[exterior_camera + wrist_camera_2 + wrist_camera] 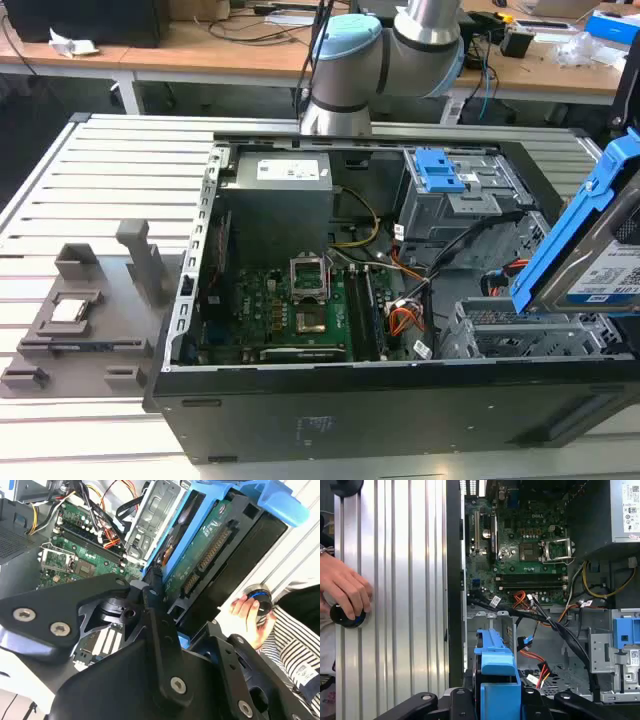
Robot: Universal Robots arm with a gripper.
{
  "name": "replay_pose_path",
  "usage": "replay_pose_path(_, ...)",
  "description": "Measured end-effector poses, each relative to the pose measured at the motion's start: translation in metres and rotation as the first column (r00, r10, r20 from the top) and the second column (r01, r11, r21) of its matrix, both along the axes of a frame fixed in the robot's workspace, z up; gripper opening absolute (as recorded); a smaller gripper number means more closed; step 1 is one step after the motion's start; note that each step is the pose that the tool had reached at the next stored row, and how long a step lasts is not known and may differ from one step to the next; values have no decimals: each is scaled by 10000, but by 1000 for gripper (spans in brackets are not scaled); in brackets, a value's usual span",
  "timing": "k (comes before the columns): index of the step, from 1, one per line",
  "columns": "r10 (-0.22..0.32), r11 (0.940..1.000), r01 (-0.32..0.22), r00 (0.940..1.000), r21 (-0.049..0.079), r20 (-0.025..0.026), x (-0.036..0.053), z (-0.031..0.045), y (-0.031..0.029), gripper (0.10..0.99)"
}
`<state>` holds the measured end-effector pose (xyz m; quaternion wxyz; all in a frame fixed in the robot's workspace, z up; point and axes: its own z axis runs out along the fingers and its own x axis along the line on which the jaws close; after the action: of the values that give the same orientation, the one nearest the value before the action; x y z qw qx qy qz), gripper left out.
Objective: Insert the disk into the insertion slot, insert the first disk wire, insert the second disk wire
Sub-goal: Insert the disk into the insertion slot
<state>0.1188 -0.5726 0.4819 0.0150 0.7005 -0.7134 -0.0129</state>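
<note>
**A:** What does the exterior view give that the wrist cameras don't?

**B:** The overall pose. The disk (605,270) hangs tilted just above the insertion slot (480,335), not in it, with its label side facing the exterior camera. On the slot's far side stands the taller cage (450,195) with its blue latch plate.

**A:** And the wrist cameras?

**B:** The second wrist view shows the disk's (200,565) other side, a green circuit board framed in blue. In both wrist views a person's hand (345,587) rests on a round black knob (347,616) outside the case, well apart from the slot. The first wrist view also has orange wires (525,597) lying near the slot.

**A:** The jaws?

**B:** The gripper (496,702) is clamped on the disk, a black arm on each side of the blue frame. In the second wrist view one of its fingers (156,605) presses against the frame's edge.
</note>
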Motion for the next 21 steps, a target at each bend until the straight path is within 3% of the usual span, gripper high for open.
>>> replay_pose_path(7, 0, 10000, 0, 10000, 1, 0, -48, -17, 0, 361)
replay_pose_path(21, 0, 10000, 0, 10000, 0, 1, -59, -55, 0, 361)
